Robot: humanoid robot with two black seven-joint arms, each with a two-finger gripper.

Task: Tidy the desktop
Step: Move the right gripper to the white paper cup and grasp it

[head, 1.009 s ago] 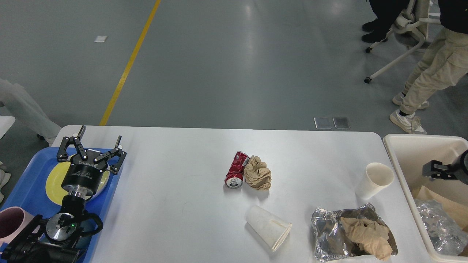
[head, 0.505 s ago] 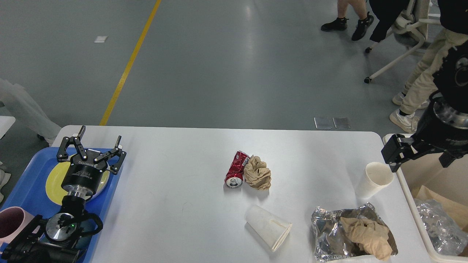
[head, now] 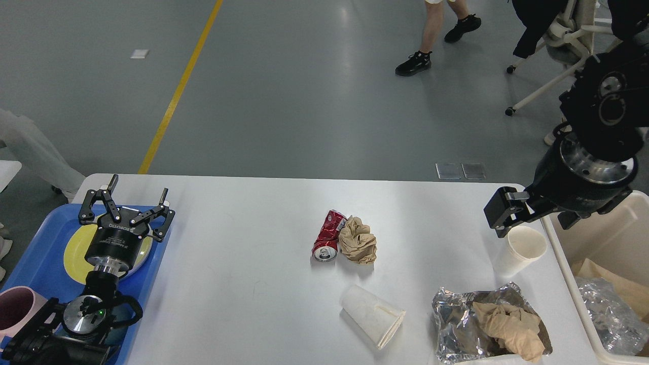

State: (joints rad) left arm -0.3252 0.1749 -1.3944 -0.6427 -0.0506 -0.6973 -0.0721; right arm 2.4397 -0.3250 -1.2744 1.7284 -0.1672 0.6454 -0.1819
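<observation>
Head view, the only 1 we've got: the big change is our right arm. 1 second back it was just a dark bit over the bin (head: 552,238) at the right edge; now it has swung up and left, and the right gripper (head: 502,215) hangs at the desktop's (head: 243,284) right end, just above the upright cup (head: 519,251). Its jaws are open. Our guess is that cup is the next thing headed for the bin, so the clearing is only partway along.

Left side hasn't budged: the left gripper (head: 127,203) sits over the yellow plate (head: 73,253) on the blue tray (head: 35,253), lower left of the frame, jaws spread wide and holding nothing. The pink mug (head: 15,312) is on the tray corner too.

The desktop fills the lower half of the frame, long axis running left to right, far edge about level across the middle. Still on it: the crushed can (head: 327,235) touching a brown paper wad (head: 357,243) mid-frame, a tipped cup (head: 372,314) below them with its mouth pointing lower right, and crumpled foil (head: 456,314) holding more brown paper at lower right.
</observation>
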